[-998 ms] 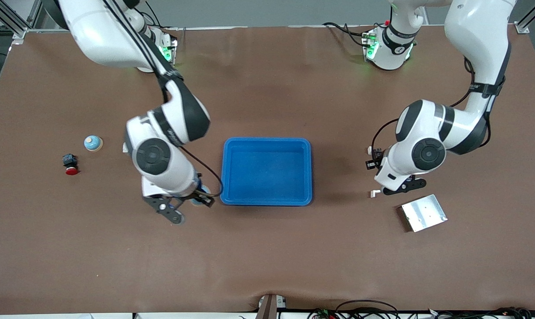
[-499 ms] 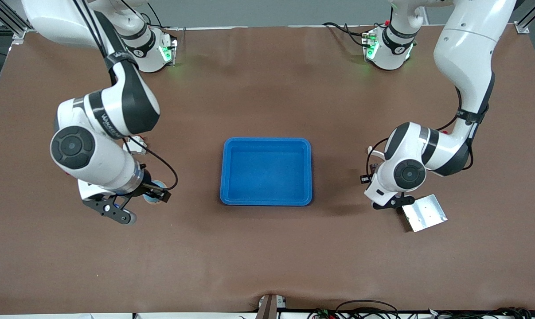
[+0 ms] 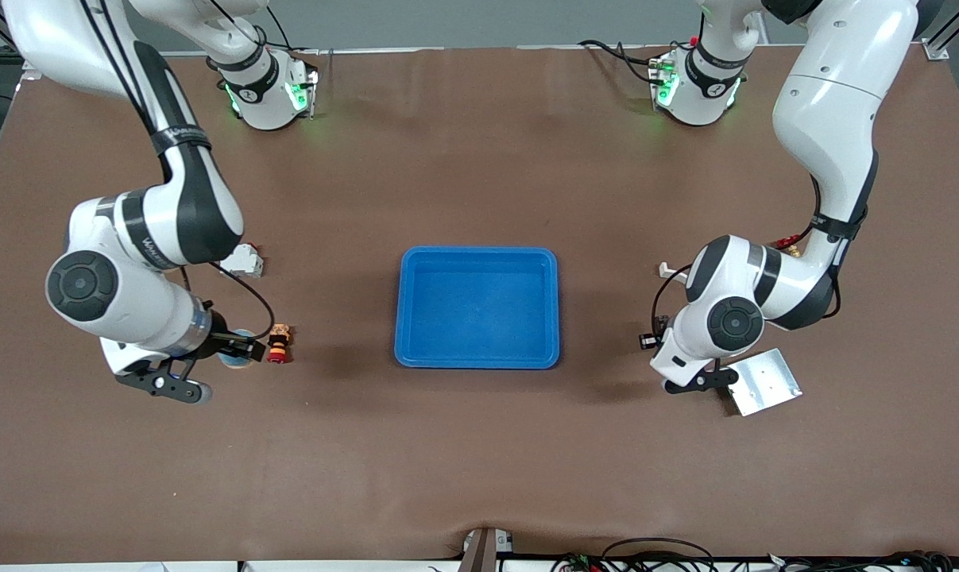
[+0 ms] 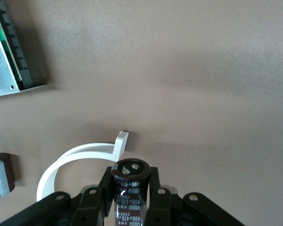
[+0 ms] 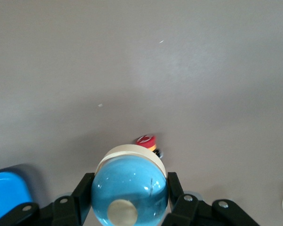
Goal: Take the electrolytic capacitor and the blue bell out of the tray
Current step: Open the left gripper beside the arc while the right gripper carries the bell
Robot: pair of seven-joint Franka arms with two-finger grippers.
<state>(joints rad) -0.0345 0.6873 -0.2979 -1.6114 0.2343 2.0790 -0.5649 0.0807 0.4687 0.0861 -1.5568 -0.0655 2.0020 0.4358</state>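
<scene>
My right gripper (image 5: pixel 129 197) is shut on a blue domed bell (image 5: pixel 129 193) with a cream rim. In the front view the bell (image 3: pixel 233 359) hangs high over the table toward the right arm's end, beside a small red and orange button (image 3: pixel 278 343). My left gripper (image 4: pixel 130 183) is shut on a dark brown capacitor (image 4: pixel 130 188), held upright with its top showing. It is low over the table beside a metal plate (image 3: pixel 761 381). In the front view the left hand hides its capacitor.
A blue tray (image 3: pixel 479 357) sits mid-table between the two arms. A white curved clip (image 4: pixel 75 160) and a second capacitor (image 4: pixel 0 176) lie under the left hand. A small white part (image 3: pixel 243 260) lies by the right arm, and the tray's corner (image 5: pixel 7 190) shows in the right wrist view.
The right arm has swung from the tray's edge toward its own end of the table, carrying the bell. The left arm has shifted a little nearer the front camera, next to the metal plate.
</scene>
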